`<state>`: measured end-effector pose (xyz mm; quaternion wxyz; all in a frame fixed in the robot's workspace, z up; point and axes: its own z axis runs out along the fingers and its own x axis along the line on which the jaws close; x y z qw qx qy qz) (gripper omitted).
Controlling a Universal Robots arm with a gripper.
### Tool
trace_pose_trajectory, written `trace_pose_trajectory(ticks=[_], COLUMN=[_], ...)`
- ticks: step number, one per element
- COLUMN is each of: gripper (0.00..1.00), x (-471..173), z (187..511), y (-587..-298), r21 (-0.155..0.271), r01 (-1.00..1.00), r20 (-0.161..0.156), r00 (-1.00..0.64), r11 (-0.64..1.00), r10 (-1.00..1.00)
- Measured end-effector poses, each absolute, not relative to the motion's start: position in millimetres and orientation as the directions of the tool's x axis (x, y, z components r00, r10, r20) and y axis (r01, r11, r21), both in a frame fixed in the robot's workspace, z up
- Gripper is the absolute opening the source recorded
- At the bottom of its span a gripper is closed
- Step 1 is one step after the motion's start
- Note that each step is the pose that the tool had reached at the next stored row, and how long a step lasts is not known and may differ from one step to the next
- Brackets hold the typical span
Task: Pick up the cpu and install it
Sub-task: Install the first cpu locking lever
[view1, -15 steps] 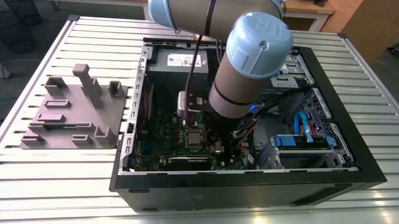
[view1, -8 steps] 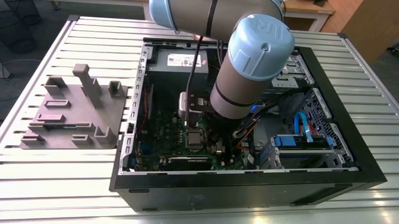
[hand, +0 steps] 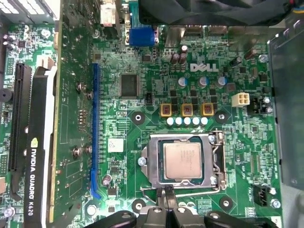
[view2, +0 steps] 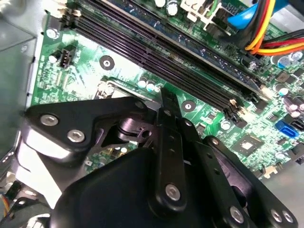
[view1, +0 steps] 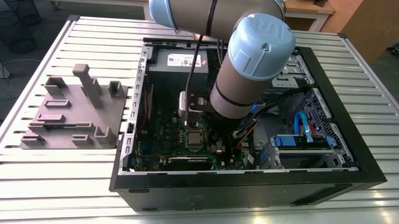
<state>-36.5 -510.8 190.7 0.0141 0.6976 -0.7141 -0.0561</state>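
On the exterior view's left, a grey plastic fixture (view1: 72,114) with upright blocks sits on the slatted metal table (view1: 56,172), just beside the open black computer case (view1: 249,189). Further toward the exterior view's right, the arm (view1: 249,70) reaches down into the case over the green motherboard (view1: 168,135), ending close above the CPU socket (view1: 195,138), which shows a pale square at its centre. At the exterior view's right edge of the case, blue cables (view1: 302,122) run over the drive bay.

In the first wrist view, a graphics card (hand: 35,142) stands along one side of the board, next to a long blue expansion slot (hand: 94,128). The cpu (hand: 182,160) lies flat inside the metal-framed socket (hand: 151,164), silver top up, with the frame around it. The gripper (hand: 169,197) hangs just beside the socket's edge with its fingertips (hand: 164,194) drawn together and nothing between them; the cpu is apart from them.

In the second wrist view, the same closed fingers (view2: 168,102) point at the board near the black memory slots (view2: 156,52), with orange and yellow wires (view2: 268,28) beyond.
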Motion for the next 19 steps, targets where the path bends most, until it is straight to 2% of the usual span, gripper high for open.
trace_pose_trajectory(ticks=[8, 19], gripper=[0.11, 0.11], x=[-36.5, -36.5], z=[213.9, 214.0], y=[-511.1, -511.0], r21=[0.1, 0.1], r01=[-0.995, -0.995], r20=[-0.058, -0.059], r00=[-0.026, -0.026], r11=[0.02, 0.02], r10=[-0.998, -0.998])
